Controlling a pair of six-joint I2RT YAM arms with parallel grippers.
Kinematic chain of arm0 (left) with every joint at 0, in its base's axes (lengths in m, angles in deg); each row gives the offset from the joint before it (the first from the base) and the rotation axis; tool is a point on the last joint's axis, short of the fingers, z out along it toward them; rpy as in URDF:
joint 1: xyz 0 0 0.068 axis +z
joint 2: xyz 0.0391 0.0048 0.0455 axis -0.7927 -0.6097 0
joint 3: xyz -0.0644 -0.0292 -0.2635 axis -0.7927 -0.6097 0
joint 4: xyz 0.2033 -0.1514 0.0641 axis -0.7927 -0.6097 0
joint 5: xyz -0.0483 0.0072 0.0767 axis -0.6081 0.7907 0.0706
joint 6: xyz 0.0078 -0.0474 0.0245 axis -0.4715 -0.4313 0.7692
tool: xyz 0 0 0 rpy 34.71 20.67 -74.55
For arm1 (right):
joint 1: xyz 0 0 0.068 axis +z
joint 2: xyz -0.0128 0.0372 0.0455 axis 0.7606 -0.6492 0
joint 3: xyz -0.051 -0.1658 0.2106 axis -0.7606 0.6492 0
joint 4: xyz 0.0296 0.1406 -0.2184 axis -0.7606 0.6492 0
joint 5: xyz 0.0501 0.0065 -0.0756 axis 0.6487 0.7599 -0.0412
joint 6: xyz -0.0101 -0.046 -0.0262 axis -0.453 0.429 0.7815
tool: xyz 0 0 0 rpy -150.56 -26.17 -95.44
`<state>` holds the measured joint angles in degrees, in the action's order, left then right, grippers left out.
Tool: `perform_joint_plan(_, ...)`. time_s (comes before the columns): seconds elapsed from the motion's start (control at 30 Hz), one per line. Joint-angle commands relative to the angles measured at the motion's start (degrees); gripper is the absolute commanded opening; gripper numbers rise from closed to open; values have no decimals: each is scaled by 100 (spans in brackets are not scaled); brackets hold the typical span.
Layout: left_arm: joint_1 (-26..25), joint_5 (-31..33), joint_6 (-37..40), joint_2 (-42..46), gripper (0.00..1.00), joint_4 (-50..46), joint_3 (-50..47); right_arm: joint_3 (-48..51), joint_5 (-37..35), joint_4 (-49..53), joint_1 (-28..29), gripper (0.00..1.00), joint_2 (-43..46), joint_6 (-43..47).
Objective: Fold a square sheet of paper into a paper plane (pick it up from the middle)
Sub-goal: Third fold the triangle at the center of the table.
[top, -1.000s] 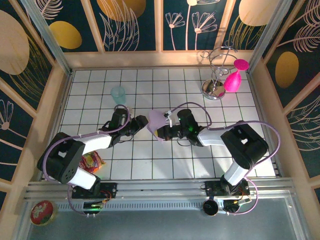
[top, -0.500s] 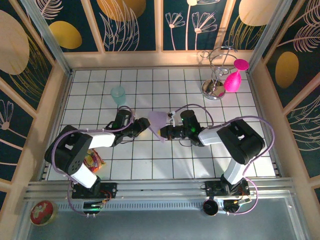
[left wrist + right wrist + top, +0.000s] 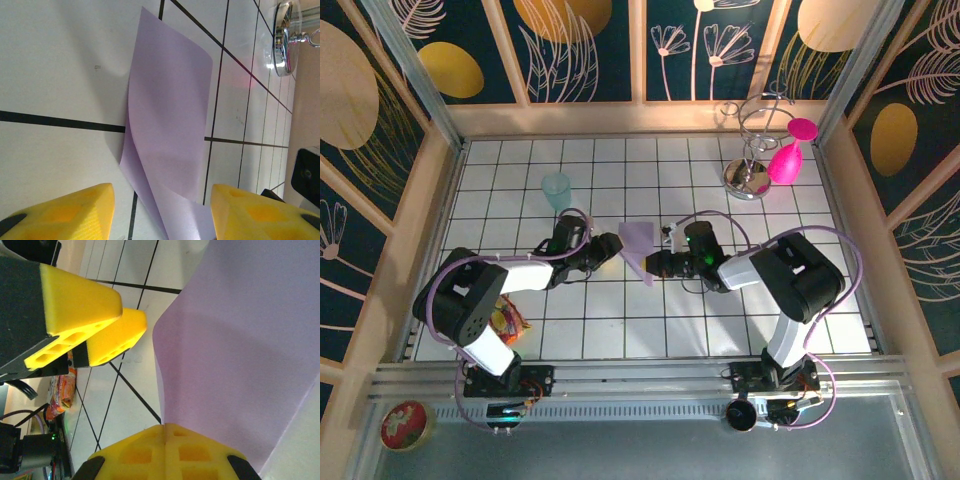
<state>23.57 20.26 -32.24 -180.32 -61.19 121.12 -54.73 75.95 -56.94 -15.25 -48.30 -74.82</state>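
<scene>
The square sheet of paper [image 3: 638, 244], pale lilac, stands curled and doubled over on the white tiles at the middle. My right gripper [image 3: 656, 264] is shut on its lower edge, and in the right wrist view the paper [image 3: 240, 360] rises straight from the closed fingertips [image 3: 165, 428]. My left gripper [image 3: 611, 246] is open just left of the sheet. In the left wrist view its yellow fingers [image 3: 75, 210] flank the sheet's near end [image 3: 170, 125] without touching it. The left gripper's fingers [image 3: 85, 305] also show in the right wrist view. The paper plane is out of view.
A translucent teal cup [image 3: 557, 188] stands behind the left arm. A metal stand [image 3: 748, 176] with a pink bulb [image 3: 785, 160] is at the back right. A snack packet [image 3: 503, 322] lies by the left base. Wooden walls ring the tiled floor.
The left gripper has slid right, closer to the sheet, with its jaws a little narrower. The sheet has drawn in and looks slimmer. The right gripper keeps its hold.
</scene>
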Motion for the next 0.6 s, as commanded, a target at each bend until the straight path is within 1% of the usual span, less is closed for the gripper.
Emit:
perform_joint_plan(0.0,-34,-100,191,-101,53,-127,184,15,-184,104,-83,0,-53,3)
perform_joint_plan(0.17,-84,-106,316,-153,51,-293,353,-97,-328,357,-133,0,-70,99)
perform_joint_plan(0.4,-173,-110,402,-233,43,-433,524,-246,-523,623,-148,0,-92,221)
perform_joint_plan(0.57,-256,-163,465,-334,41,-513,679,-345,-628,745,-159,0,-118,274)
